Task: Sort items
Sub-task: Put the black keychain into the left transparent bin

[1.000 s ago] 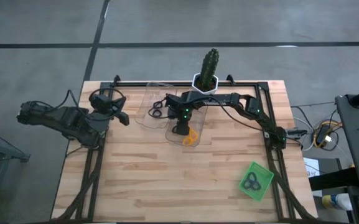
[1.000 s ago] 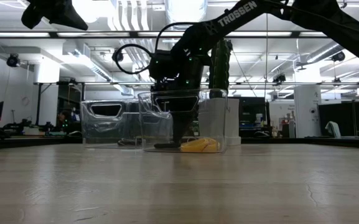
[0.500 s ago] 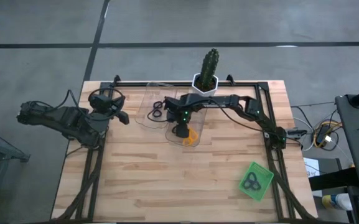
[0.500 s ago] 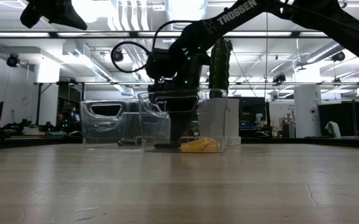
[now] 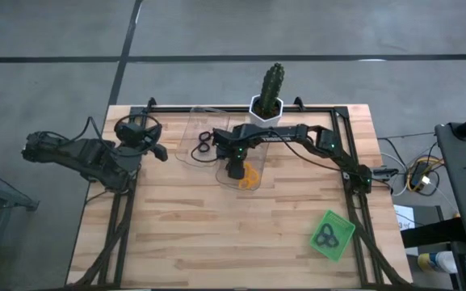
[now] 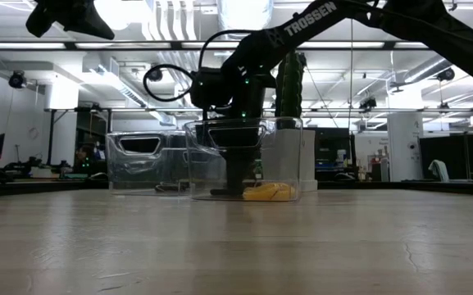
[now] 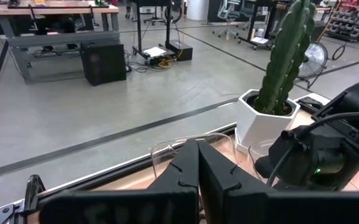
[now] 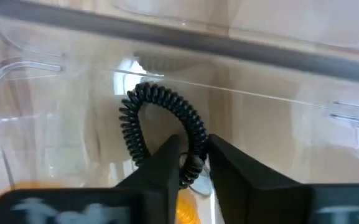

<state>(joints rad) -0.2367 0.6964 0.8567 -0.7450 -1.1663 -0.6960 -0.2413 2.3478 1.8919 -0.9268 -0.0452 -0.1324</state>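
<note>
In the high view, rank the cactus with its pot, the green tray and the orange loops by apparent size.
1. Cactus with pot
2. Green tray, close behind; the cactus stands nearer the camera, so this order is unsure.
3. Orange loops, clearly smallest.

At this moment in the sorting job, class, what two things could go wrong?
1. The right pincer grips the black coil tie only at its lower end, so it might slip free.
2. That pincer is down inside the clear tray that holds the orange ties; a black tie released here may end up among the orange ones.

The left pincer waits at the table's left edge.
</note>
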